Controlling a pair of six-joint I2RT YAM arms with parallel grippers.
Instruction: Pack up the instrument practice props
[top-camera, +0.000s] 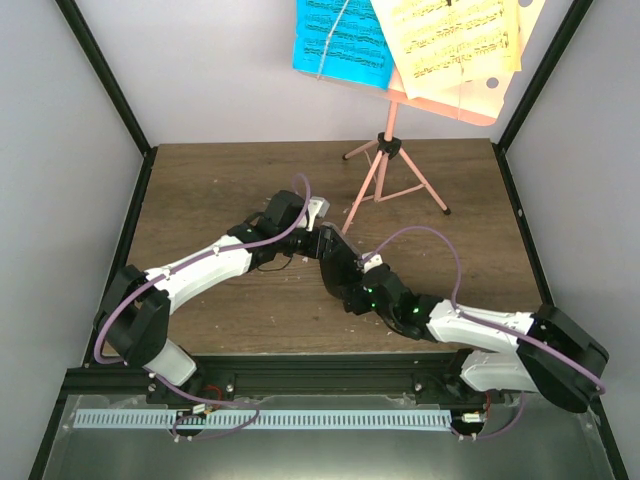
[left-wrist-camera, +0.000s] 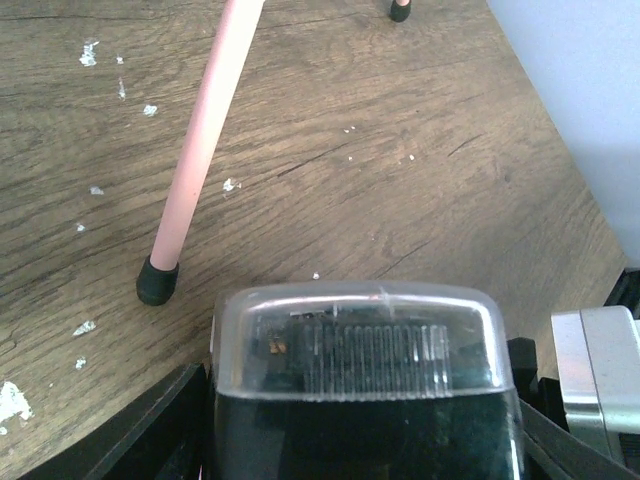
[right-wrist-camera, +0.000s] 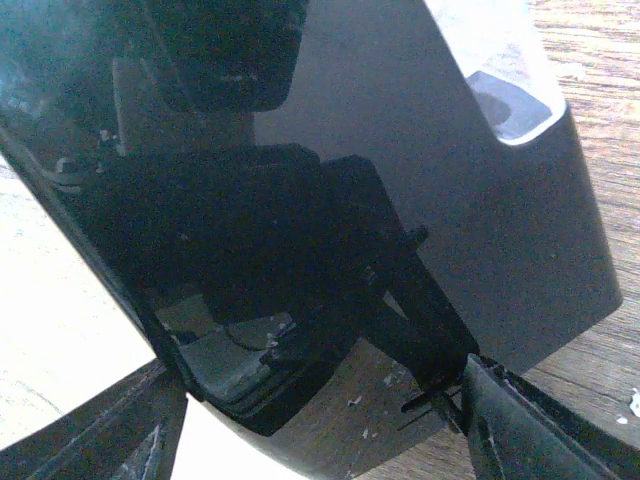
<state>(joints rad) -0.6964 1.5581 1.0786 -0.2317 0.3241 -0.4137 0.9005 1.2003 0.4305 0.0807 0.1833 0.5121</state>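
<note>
Wooden table (top-camera: 200, 190), pink music stand (top-camera: 390, 118)

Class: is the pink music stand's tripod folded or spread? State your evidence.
Spread. The music stand stands upright, its three legs splayed outward with their feet apart on the table.

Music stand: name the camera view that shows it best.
Top external: the salmon-pink music stand appears with desk, post and tripod legs, its top cropped. Left wrist shows only one leg with its black foot, plus another foot's tip. Right wrist shows none of it.
</note>
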